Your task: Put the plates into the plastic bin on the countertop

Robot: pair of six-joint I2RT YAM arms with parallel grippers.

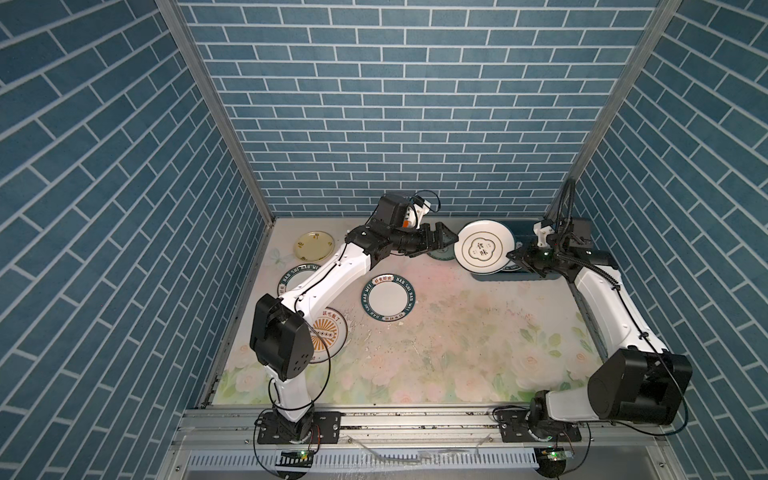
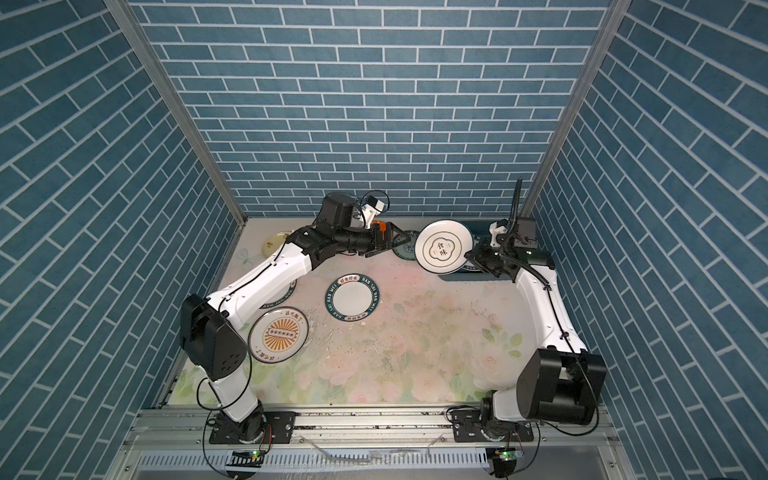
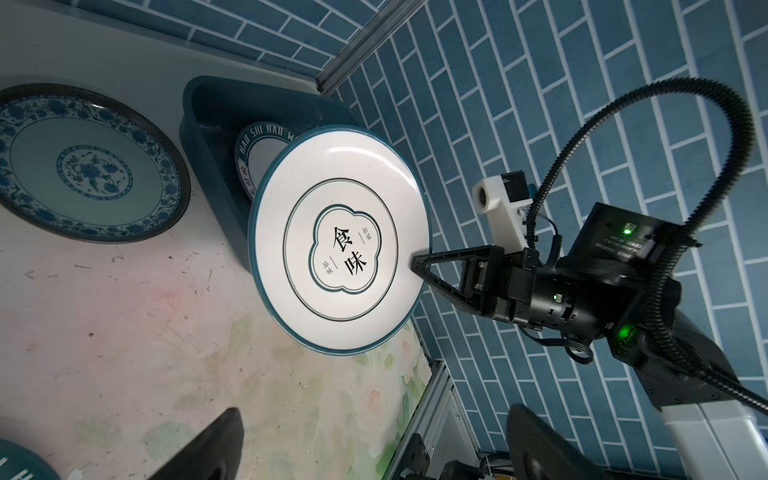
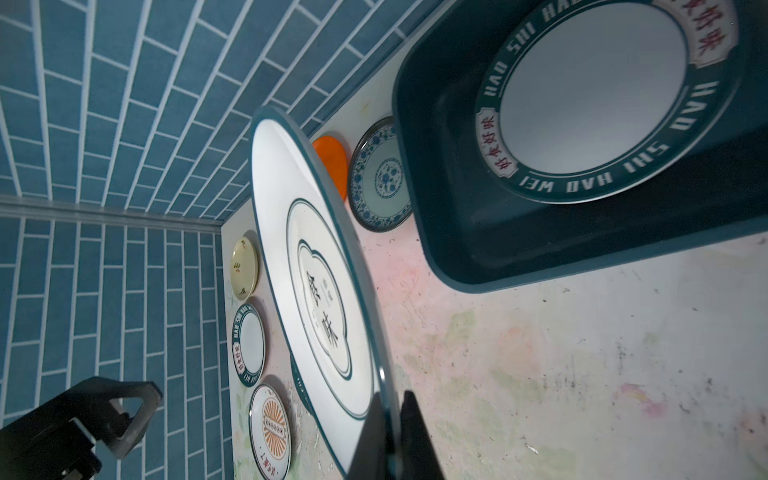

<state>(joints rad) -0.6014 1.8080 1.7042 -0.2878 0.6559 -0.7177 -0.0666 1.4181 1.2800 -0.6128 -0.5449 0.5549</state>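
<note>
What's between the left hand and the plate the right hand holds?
The blue-patterned plate, lying on the countertop, visible in both top views.

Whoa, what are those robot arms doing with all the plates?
They are putting plates into the blue bin. The right gripper pinches the rim of the white plate with the dark ring, holding it tilted in the air by the bin, where one lettered plate already lies. The left gripper is open and empty near the teal-patterned plate. More plates wait on the countertop.
</note>
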